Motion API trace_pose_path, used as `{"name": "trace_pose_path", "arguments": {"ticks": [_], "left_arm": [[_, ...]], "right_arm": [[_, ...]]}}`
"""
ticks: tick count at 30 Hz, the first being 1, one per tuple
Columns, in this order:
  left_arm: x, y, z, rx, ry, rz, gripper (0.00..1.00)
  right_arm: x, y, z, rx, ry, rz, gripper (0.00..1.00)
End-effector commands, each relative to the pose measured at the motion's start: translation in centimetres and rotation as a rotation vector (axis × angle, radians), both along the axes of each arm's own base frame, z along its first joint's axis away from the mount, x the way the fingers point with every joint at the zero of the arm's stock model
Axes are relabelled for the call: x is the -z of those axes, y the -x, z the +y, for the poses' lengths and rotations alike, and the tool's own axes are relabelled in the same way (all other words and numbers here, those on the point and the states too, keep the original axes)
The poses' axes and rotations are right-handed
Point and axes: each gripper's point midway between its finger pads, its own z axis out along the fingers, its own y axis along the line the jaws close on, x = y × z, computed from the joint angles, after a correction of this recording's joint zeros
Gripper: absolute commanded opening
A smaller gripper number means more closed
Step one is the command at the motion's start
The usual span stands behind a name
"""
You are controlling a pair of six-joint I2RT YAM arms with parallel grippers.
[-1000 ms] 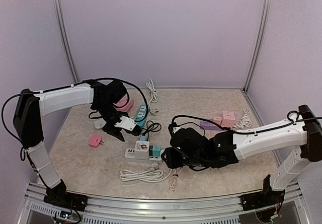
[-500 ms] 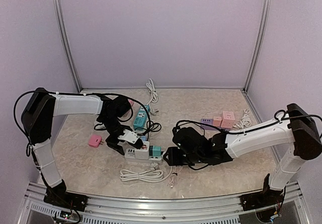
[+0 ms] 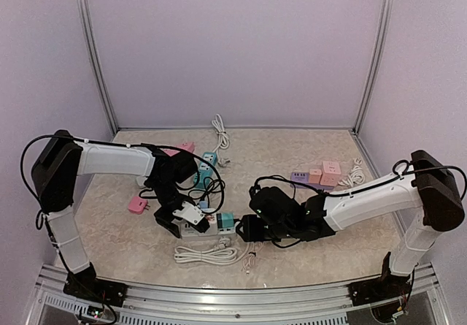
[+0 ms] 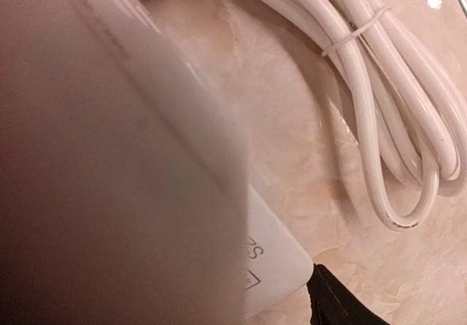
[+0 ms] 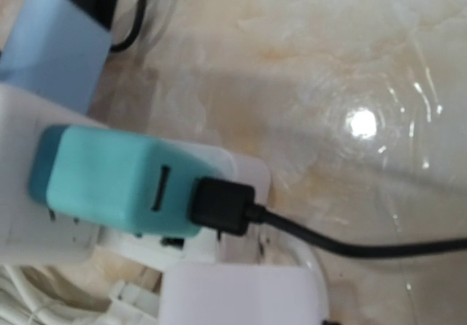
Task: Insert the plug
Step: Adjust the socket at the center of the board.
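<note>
I am watching through three cameras. The left gripper (image 3: pixel 181 221) is down low at the left end of the white power strip (image 3: pixel 208 229). Its wrist camera is so close that the strip is mostly a big white blur. I see one black fingertip (image 4: pixel 336 303) just beside the strip's corner. I cannot tell if this gripper is holding anything or has let go.

The right gripper (image 3: pixel 244 228) is at the other end of the strip, close to the teal plug (image 3: pixel 225 220). In its own camera I do not see its fingers well, so I cannot tell if they are squeezed or loose.

The teal plug sits on top of the power strip, near its right end. A black connector (image 5: pixel 222 207) is stuck into the plug's side, and its black wire runs off to the right over the table (image 3: pixel 314 252). A light blue adapter (image 5: pixel 51 47) is on the strip next to the teal plug.

A tied bundle of white cable (image 3: pixel 204 253) lies on the table just in front of the strip. A pink plug (image 3: pixel 137 204) lies apart, off to the left.
</note>
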Motion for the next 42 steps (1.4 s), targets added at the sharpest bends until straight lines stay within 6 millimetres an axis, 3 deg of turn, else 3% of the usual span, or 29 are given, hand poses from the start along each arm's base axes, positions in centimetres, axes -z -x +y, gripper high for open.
{"name": "trace_pose_path", "arguments": {"ticks": [1, 5, 9, 18, 24, 30, 32, 37, 42], "left_arm": [[0.7, 4.8, 1.5, 0.028, -0.086, 0.116, 0.62], [-0.2, 7.1, 1.0, 0.02, -0.053, 0.17, 0.62], [-1.3, 8.3, 0.7, -0.001, -0.013, 0.193, 0.66], [-3.6, 10.5, 2.2, 0.008, -0.001, 0.235, 0.69], [-7.1, 8.6, 3.2, -0.043, 0.014, 0.177, 0.72], [-10.5, 4.9, 0.5, -0.101, 0.139, 0.046, 0.74], [-10.9, 3.8, -0.6, -0.123, 0.168, 0.014, 0.74], [-9.8, 1.8, -1.5, -0.138, 0.181, -0.058, 0.74], [-8.7, 0.1, -0.5, -0.177, 0.15, -0.105, 0.74]], "right_arm": [[-0.2, -0.7, -0.2, 0.017, -0.006, -0.027, 0.0], [0.2, -0.8, -0.5, 0.02, 0.001, -0.02, 0.0], [0.6, -0.8, 0.5, 0.008, -0.033, -0.009, 0.0], [0.6, -0.4, 0.4, -0.004, -0.016, 0.013, 0.0], [1.6, 1.8, 0.4, -0.11, 0.056, 0.061, 0.0], [1.7, 2.9, 2.1, -0.15, 0.023, 0.068, 0.0], [1.6, 2.4, 2.8, -0.146, 0.005, 0.052, 0.0], [2.1, 0.5, 3.9, -0.14, 0.023, 0.031, 0.0], [0.9, -3.2, 4.3, -0.109, -0.029, -0.018, 0.0]]}}
